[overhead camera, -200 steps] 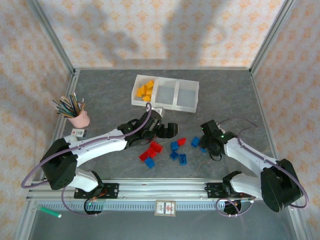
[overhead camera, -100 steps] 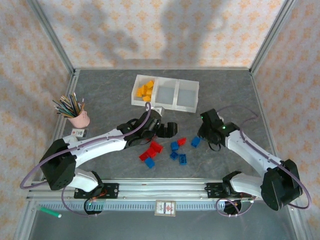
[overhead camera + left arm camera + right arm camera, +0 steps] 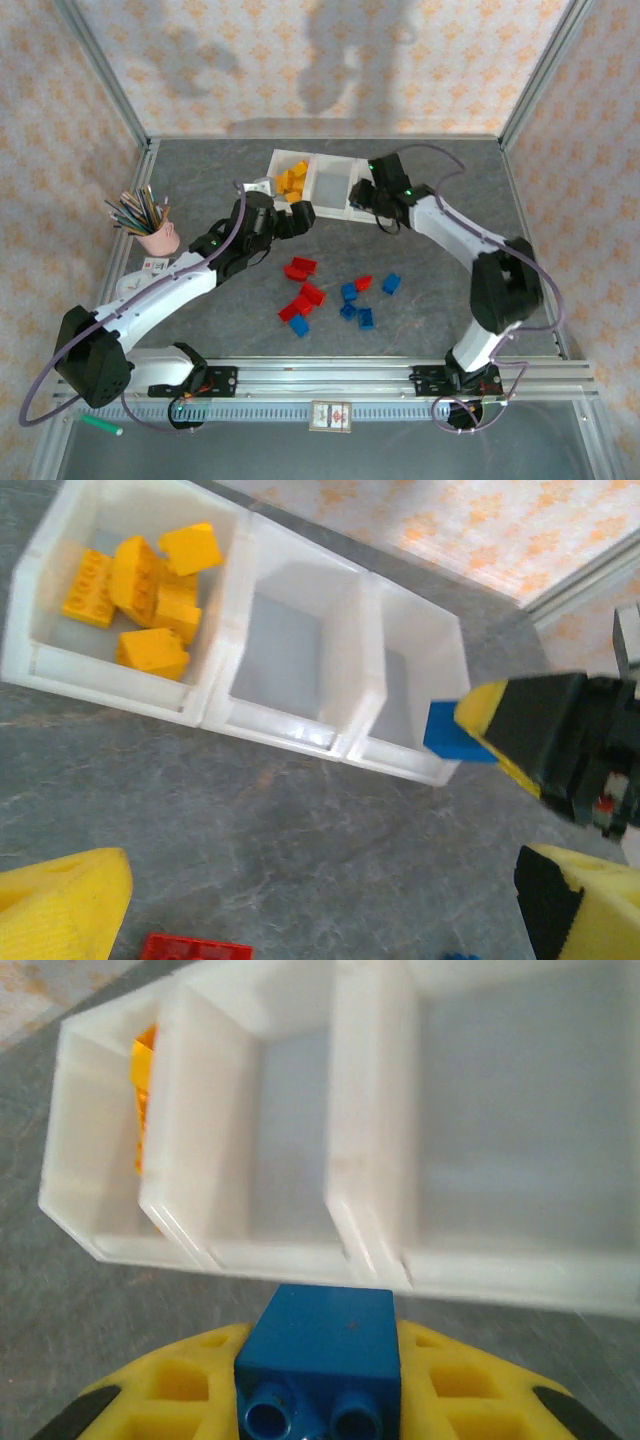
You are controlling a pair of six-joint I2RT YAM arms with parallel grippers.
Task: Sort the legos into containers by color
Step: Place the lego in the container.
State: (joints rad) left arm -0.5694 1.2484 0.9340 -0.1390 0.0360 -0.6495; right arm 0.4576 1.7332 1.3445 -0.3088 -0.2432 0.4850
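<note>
The right gripper [image 3: 320, 1390] is clamped on a blue brick [image 3: 320, 1345], held just short of the tray [image 3: 215, 650]. The brick is roughly in line with the wall between the middle and right bins, both empty. If it lets go here, I'd expect the brick to clip the rim and bounce onto the desk [image 3: 450, 300], or fall into either bin. The left gripper [image 3: 290, 218] hangs wide apart near the yellow bricks [image 3: 140, 590], close enough that the arms could bump.

Cream wallpaper walls [image 3: 250, 60], orange floral print; grey marbled tabletop [image 3: 200, 172]; metal corner posts [image 3: 538, 70]; shadows on back wall.
</note>
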